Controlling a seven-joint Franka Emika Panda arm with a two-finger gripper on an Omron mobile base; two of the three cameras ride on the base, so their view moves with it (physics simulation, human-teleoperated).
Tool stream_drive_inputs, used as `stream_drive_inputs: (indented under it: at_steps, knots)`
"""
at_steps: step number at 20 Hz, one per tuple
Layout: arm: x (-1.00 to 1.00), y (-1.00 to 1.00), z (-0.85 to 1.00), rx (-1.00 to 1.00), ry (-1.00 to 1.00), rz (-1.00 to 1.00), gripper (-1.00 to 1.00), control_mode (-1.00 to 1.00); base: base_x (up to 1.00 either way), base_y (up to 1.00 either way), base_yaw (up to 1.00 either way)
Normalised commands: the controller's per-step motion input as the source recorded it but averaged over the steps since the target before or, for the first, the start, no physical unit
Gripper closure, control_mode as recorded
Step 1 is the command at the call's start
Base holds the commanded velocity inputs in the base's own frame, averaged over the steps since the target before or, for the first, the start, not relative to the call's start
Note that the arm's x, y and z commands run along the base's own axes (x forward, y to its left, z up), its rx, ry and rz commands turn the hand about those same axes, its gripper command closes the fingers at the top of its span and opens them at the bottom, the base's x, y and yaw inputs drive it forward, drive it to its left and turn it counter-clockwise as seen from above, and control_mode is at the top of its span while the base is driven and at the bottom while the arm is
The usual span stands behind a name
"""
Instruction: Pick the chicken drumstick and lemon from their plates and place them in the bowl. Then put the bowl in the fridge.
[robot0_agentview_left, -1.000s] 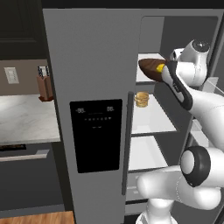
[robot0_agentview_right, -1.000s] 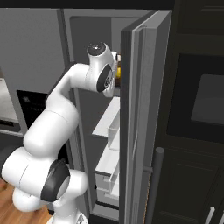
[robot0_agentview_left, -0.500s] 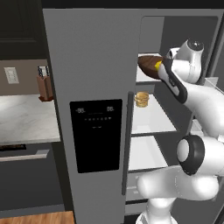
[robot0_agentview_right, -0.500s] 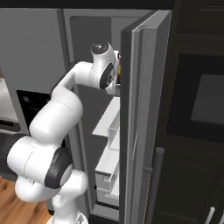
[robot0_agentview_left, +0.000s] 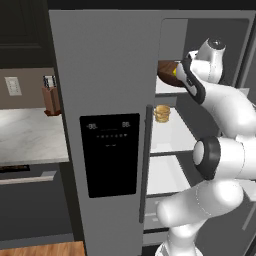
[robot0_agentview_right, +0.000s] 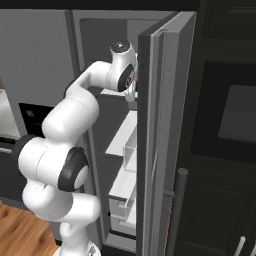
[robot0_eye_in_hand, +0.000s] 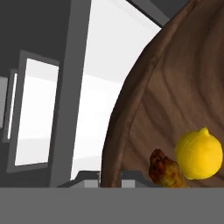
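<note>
Inside the fridge (robot0_agentview_left: 110, 75), the tool (robot0_eye_in_hand: 109, 178) seemingly pinches the bowl's (robot0_eye_in_hand: 162, 100) rim, lemon (robot0_eye_in_hand: 199, 153) inside.

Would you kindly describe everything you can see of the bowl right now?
The bowl is dark brown with a wood-like grain and a rounded rim, wide and shallow. In the hand view its inside faces the camera, holding the lemon and the drumstick, which lie side by side low against its wall. In the left base view it sits high inside the open fridge, at the top shelf, by the arm's hand. The grip itself is hidden, so I cannot tell whether the bowl rests on the shelf.
</note>
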Motion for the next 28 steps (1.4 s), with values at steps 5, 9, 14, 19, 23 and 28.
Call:
stream_drive_inputs:
  at_steps: [5,9,14,19,23,28]
  knots:
    - [0.31,-0.03,0.03,0.00,0.04,0.05,1.00,-1.00,0.00,0.00,0.00]
    - [0.27,-0.03,0.00,0.00,0.03,0.03,1.00,-1.00,0.00,0.00,0.00]
    - [0.06,-0.06,0.00,0.00,0.01,0.02,1.00,-1.00,0.00,0.00,0.00]
    - [0.00,-0.05,0.00,0.00,0.00,0.01,-1.00,-1.00,0.00,0.00,0.00]
    - [0.00,0.00,0.01,0.00,0.00,0.00,-1.00,-1.00,0.00,0.00,0.00]
    - [-0.04,0.03,0.11,0.00,-0.01,0.00,-1.00,-1.00,0.00,0.00,0.00]
